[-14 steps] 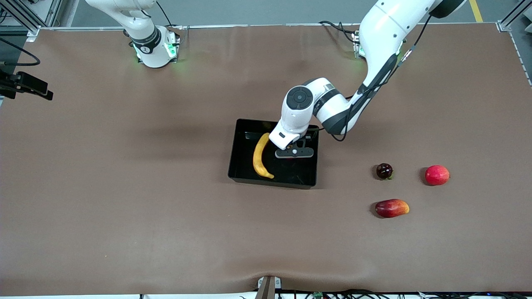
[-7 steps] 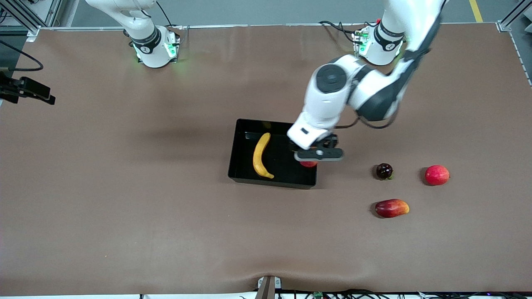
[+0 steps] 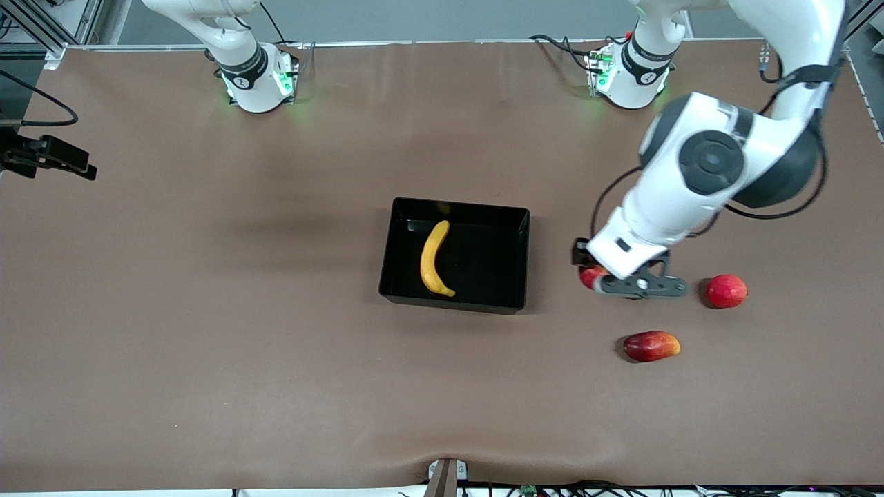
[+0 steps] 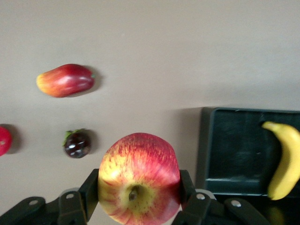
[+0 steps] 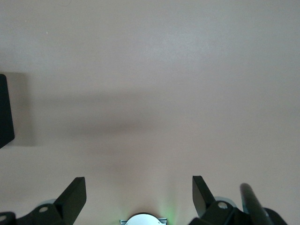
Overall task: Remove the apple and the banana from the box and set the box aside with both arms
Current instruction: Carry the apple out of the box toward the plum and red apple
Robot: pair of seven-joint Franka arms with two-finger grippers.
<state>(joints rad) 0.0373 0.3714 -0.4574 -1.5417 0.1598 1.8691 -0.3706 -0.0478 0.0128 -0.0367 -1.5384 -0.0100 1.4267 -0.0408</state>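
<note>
Apple [image 4: 139, 180] pinched in the left gripper [image 3: 608, 281], up in the air over the table beside the box [image 3: 407, 276].

Two black fingers [image 4: 89, 194] squeeze the apple's sides so it cannot drop while it is carried out. It hangs over bare table toward the left arm's end. Under it sit a small dark fruit [image 4: 77, 143], a round red fruit [image 3: 726, 290] and a long red-orange mango [image 3: 651, 346], so it needs a free spot among them. The banana [image 3: 434, 259] lies in the box, not yet taken out. The right gripper [image 5: 139, 199] waits with its jaws spread wide and empty, high over bare table near its own base.
</note>
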